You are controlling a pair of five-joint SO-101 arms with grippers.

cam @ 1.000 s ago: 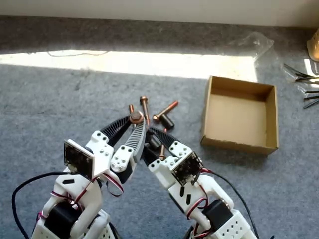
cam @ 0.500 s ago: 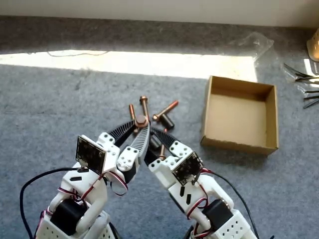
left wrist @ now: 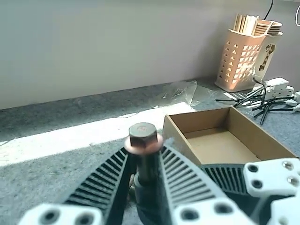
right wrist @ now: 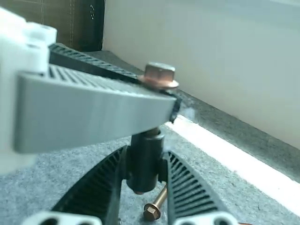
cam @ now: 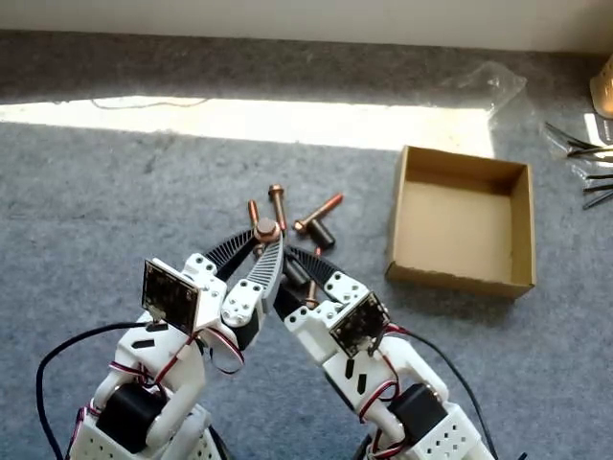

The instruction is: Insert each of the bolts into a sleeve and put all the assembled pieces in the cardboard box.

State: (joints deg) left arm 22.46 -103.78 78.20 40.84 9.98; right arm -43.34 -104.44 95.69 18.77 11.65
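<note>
The left gripper (left wrist: 143,157) is pinched on a bolt (left wrist: 143,135). Its ribbed fingers press against the shank just under the copper flange, so the bolt stands upright with its hex head on top. The right gripper (right wrist: 144,159) is clamped around a dark sleeve (right wrist: 144,164), held upright directly beneath the bolt. The shank's lower end meets the sleeve's mouth, though how deep it sits cannot be told.

In the high view both grippers meet well to the left of the cardboard box (cam: 450,279), apart from its left wall, with open grey carpet (cam: 115,211) between them and the box. Loose bolts (cam: 278,203) and a second sleeve (cam: 322,234) lie on the carpet just beyond the fingertips, on that same side of the box. The box stands upright with its open top facing up. Behind the box lies a clear plastic bag (cam: 484,81), and to the right of the box cables (cam: 579,144) run off the edge.
</note>
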